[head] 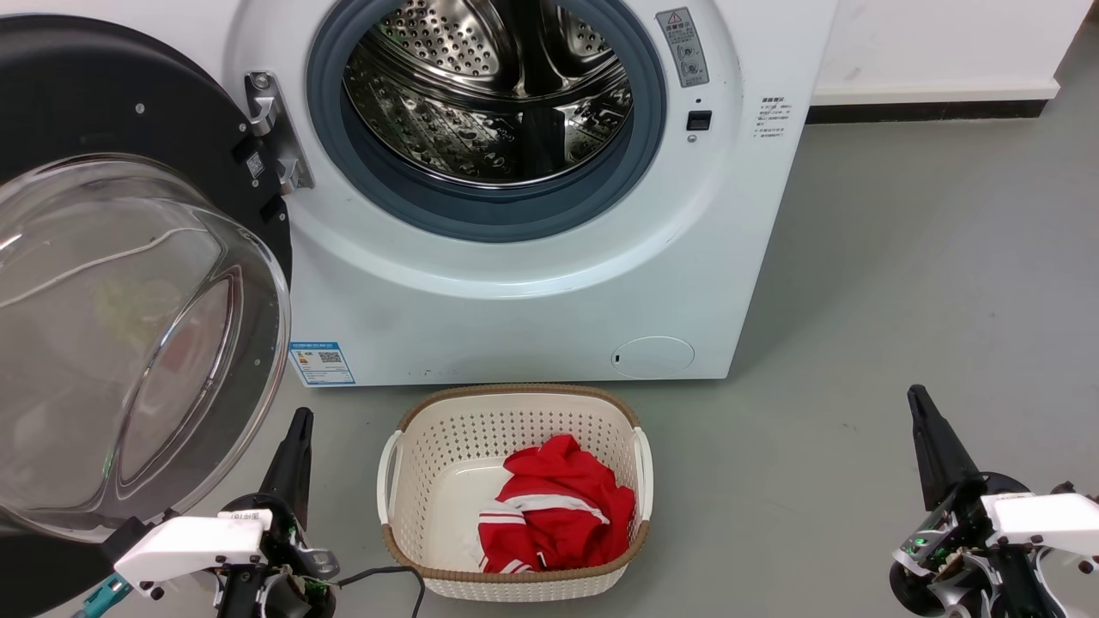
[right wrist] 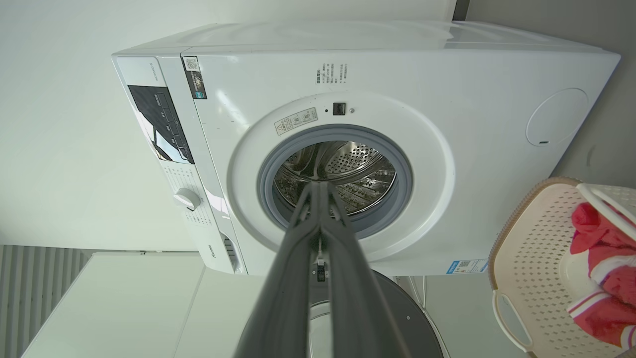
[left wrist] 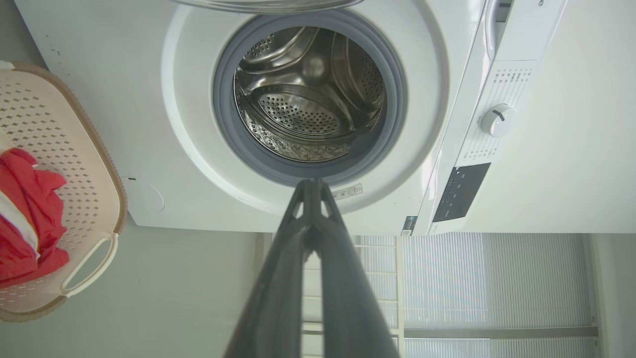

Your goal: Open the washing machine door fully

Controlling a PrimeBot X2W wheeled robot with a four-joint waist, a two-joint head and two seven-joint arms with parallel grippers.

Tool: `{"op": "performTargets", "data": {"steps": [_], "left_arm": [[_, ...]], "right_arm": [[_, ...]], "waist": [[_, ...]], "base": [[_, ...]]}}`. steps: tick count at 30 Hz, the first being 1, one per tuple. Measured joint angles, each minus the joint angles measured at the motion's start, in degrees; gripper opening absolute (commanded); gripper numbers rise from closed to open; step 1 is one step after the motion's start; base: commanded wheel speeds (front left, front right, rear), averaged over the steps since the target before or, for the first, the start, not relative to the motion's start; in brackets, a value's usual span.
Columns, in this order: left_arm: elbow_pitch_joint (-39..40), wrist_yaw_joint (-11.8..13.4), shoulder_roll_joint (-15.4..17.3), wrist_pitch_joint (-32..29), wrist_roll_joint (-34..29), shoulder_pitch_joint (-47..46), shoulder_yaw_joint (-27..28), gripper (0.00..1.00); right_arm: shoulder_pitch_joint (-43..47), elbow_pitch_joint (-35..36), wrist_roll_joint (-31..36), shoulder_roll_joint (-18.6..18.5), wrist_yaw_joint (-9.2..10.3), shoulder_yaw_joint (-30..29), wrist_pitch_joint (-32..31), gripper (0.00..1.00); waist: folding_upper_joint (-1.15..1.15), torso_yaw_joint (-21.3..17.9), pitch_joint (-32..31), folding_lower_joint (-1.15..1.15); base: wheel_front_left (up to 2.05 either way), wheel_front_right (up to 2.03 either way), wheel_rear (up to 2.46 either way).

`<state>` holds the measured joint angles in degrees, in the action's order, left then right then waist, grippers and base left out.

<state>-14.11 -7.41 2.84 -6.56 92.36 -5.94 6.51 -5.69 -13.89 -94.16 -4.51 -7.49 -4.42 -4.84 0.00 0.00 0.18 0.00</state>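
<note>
The washing machine door point(head: 129, 283) stands swung out on the left side of the washing machine point(head: 515, 318), hanging from its hinge point(head: 275, 129) at the left of the opening, so the steel drum point(head: 489, 94) is bare to the room. The door's inner face is turned toward the robot, and its glass bowl point(head: 154, 343) bulges out over the floor point(head: 901, 257). The left tool point(head: 302, 416) sits low, just beside the right-hand rim of that bowl, with its two dark fingers pressed together, pointing up toward the machine and holding nothing. Whether it touches the glass I cannot tell, though it looks just clear of it. The right tool point(head: 917, 395) is well apart on the far side, beyond the laundry basket point(head: 515, 393) with the red garment point(head: 558, 506) in it, and it too is pinched closed and empty. So the door lies to the left of the left tool and a little beyond it. Its flat disc swings about an upright axis at the hinge, and the left arm is by far the nearer. To my eye the door is already wide open. Any last bit of travel would call for that left tool to nudge the door's free rim leftward and back, away from the drum mouth.
</note>
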Motion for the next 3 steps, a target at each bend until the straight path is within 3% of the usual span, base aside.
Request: {"op": "performTargets", "data": {"steps": [3], "left_arm": [[0.0,0.0,0.0,0.0,0.0,0.0,0.0,0.00]], "right_arm": [[0.0,0.0,0.0,0.1,0.00,-0.1,-0.1,0.00]], "waist": [[0.00,0.0,0.0,0.00]], "base": [[0.00,0.00,0.00]]}}
